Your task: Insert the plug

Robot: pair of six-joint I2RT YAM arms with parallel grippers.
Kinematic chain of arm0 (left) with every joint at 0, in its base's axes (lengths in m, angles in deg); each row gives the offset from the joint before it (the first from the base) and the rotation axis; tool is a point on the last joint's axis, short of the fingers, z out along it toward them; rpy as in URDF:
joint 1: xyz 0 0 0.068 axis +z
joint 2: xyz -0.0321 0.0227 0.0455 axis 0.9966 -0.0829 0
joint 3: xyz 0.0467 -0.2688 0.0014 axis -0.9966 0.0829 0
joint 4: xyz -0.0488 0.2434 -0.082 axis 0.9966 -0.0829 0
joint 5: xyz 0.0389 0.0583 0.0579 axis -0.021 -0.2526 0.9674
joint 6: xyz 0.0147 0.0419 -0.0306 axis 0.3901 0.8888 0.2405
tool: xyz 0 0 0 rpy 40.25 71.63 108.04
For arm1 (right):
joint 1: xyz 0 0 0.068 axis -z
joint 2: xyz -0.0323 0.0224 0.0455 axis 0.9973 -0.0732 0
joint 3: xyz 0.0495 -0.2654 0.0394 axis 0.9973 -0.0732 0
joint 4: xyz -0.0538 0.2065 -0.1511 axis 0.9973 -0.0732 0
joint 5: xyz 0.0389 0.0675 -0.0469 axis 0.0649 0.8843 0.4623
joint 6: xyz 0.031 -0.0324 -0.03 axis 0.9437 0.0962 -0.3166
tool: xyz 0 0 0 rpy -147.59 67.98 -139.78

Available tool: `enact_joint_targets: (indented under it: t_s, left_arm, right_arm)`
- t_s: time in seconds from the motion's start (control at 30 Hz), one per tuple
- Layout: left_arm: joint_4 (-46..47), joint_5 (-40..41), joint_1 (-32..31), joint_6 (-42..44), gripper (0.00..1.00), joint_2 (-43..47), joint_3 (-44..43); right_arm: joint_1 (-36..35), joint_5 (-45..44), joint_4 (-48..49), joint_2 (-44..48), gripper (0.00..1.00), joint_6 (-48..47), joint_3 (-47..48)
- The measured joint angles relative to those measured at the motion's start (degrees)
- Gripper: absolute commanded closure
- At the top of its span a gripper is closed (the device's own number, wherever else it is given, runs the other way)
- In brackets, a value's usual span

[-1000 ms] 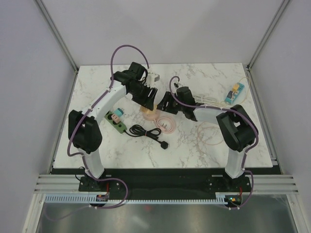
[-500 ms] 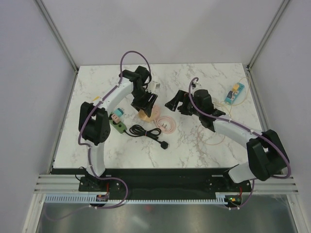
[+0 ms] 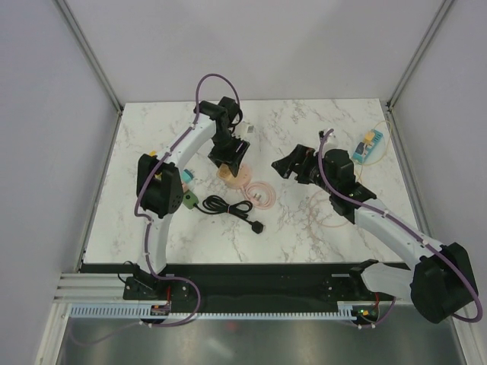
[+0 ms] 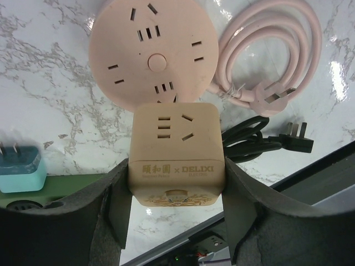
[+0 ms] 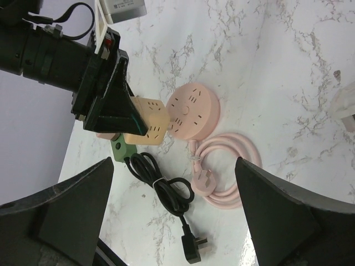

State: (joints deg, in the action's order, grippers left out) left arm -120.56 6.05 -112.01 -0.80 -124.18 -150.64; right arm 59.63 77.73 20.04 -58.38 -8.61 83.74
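Two arms reach over the marble bench (image 3: 304,228). Left gripper (image 4: 176,191) is closed partway, clamped across two side faces of the beige DELIXI cube adapter (image 4: 176,138). The cube overlaps the rim of the round pink socket hub (image 4: 152,50), left of bench centre; prong contact with the hub is unclear. Right gripper (image 5: 172,164) is spread wide, holds nothing, and hangs right of the hub. Pink coiled cable (image 4: 277,50) and black cord (image 4: 249,138) lie just beside the hub.

Matt peach plastic cube adapter (image 4: 176,152), smooth pink plastic round socket (image 4: 152,50), glossy marble-patterned tabletop (image 4: 44,94), black rubbery cable (image 4: 244,139)
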Motion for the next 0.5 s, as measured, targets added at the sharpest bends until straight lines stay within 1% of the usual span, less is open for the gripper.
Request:
enact_joint_targets:
  t_s: [0.23,0.5]
  left_arm:
    - [-1.79,0.15,0.00,0.00,0.98,-2.27,-0.02]
    - [-2.14,0.00,0.00,0.00,0.98,-2.56,-0.33]
  right_arm:
    - [0.92,-0.66,-0.63,1.01,0.02,-1.44,-0.15]
    - [1.29,-0.87,-1.70,1.03,0.02,-2.10,-0.17]
